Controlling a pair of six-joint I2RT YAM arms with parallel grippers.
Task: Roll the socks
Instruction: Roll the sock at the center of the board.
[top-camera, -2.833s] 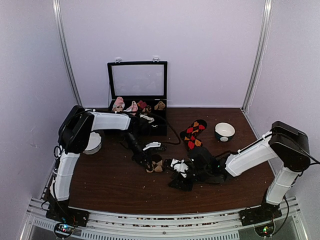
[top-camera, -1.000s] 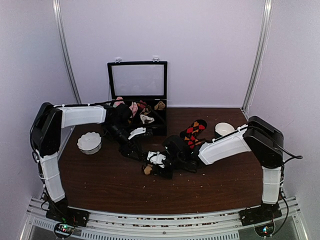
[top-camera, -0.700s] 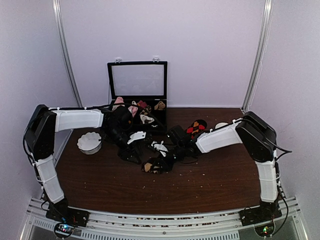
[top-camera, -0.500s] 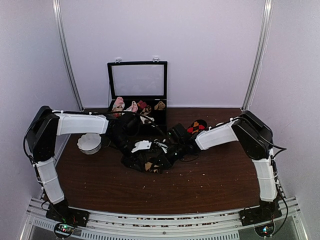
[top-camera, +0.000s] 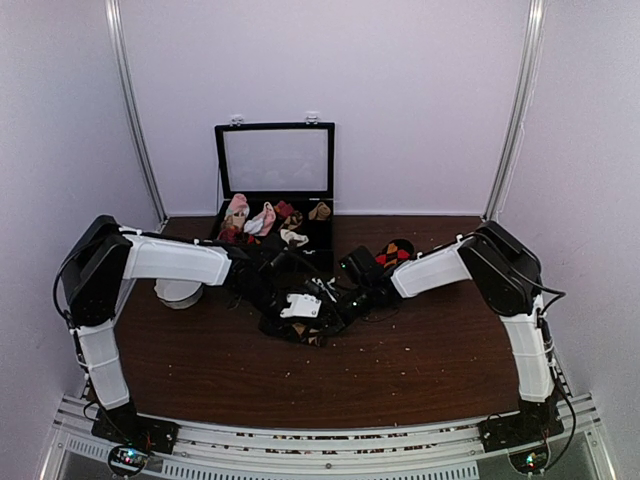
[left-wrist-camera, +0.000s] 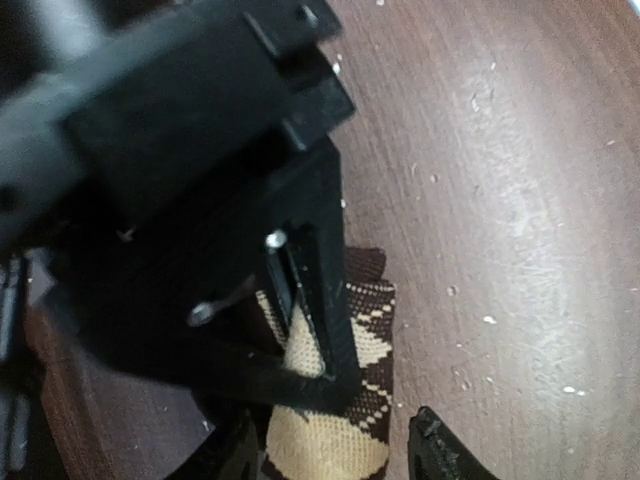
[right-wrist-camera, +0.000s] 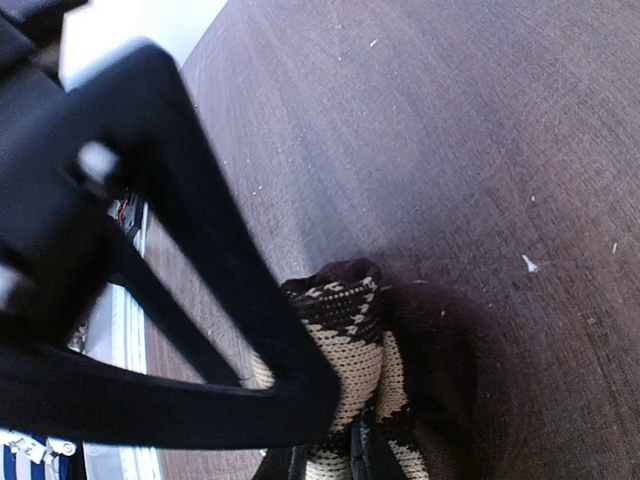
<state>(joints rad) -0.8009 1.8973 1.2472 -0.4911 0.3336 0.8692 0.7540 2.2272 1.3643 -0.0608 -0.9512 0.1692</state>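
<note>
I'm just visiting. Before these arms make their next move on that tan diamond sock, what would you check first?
1. Hold: the right gripper pinches the tan argyle sock - ok.
2. Helper: the left gripper straddles it, jaws apart - ok.
3. Roll tight - cannot tell, the grippers cover it.
4. The red and orange sock in plain view - not ok, the right arm hides part.
5. Bare table in front - ok.
</note>
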